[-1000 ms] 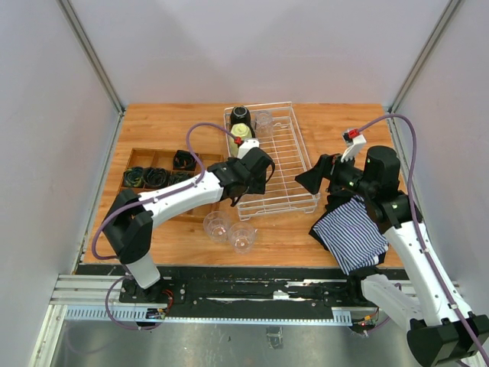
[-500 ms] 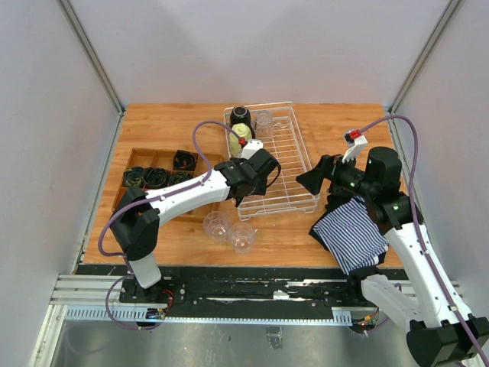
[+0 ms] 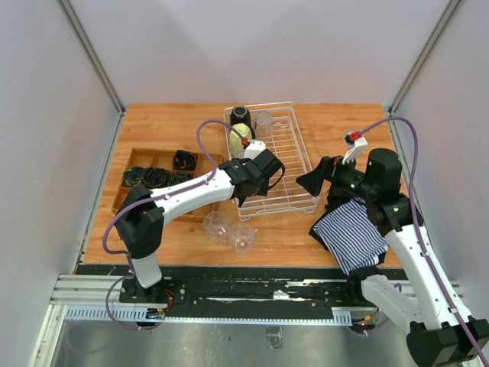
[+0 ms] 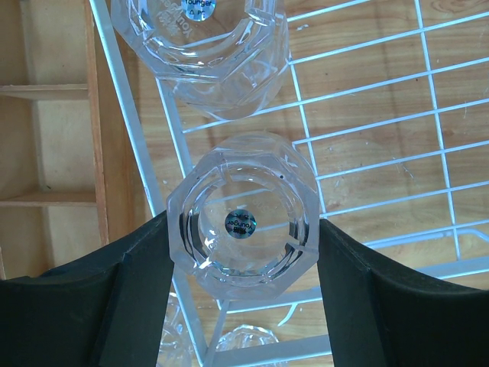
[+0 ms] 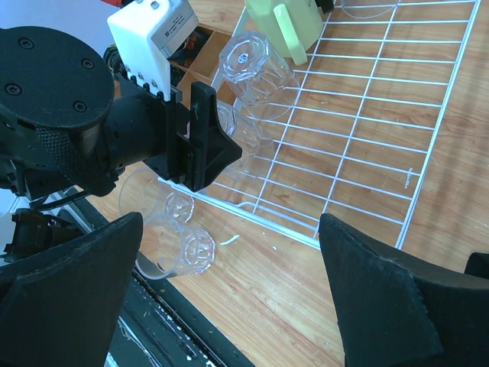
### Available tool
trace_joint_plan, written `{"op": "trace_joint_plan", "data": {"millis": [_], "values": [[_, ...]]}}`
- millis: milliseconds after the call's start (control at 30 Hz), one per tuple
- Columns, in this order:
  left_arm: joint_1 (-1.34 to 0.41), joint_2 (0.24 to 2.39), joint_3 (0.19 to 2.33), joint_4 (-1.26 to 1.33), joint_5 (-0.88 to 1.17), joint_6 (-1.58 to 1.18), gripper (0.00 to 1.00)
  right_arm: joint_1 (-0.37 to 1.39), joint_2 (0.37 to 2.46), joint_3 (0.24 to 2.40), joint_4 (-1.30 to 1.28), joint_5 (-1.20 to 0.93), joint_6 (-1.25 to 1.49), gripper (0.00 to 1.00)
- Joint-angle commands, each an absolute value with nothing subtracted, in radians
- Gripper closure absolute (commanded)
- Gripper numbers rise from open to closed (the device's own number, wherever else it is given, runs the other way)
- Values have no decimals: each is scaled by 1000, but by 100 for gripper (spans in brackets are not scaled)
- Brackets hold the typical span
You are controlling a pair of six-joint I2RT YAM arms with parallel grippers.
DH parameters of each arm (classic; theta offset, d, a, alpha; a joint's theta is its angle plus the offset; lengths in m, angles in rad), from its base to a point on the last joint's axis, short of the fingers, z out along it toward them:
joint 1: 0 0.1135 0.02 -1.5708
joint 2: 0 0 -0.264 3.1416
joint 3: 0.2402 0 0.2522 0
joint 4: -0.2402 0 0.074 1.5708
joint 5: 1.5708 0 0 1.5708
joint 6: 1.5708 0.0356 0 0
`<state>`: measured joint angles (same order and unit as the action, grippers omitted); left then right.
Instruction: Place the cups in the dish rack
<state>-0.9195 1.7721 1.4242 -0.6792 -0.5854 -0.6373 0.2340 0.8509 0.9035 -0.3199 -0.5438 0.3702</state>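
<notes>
My left gripper (image 4: 242, 222) is shut on a clear tumbler (image 4: 241, 252), its stickered base facing the wrist camera, above the near left corner of the white wire dish rack (image 3: 290, 164). Inside the rack, a second clear tumbler (image 4: 206, 46) stands just beyond the held one. At the rack's far end are a black mug (image 3: 241, 115), a yellow-green mug (image 3: 241, 131) and another clear tumbler (image 3: 264, 121). Two tumblers (image 3: 218, 224) (image 3: 242, 237) lie on the table in front of the rack. My right gripper (image 3: 309, 182) hangs open and empty by the rack's near right corner.
A brown wooden compartment tray (image 3: 157, 176) holding dark items sits left of the rack. A striped cloth (image 3: 351, 233) lies under the right arm at the near right. The table's front edge runs just in front of the two loose tumblers (image 5: 183, 252).
My left gripper has kept hold of the tumbler, over the rack's near left corner. The right arm has barely moved.
</notes>
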Motion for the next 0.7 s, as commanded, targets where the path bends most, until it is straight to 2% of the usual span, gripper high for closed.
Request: {"op": "trace_joint_plan", "data": {"millis": [0, 400, 667], "values": [[-928, 1805, 1445, -768, -602, -668, 37, 216, 839, 894, -312, -562, 381, 2], [-930, 1788, 1482, -802, -583, -682, 23, 215, 854, 900, -317, -572, 390, 2], [-929, 1768, 1522, -814, -582, -683, 19, 216, 850, 897, -324, -574, 393, 2]]}}
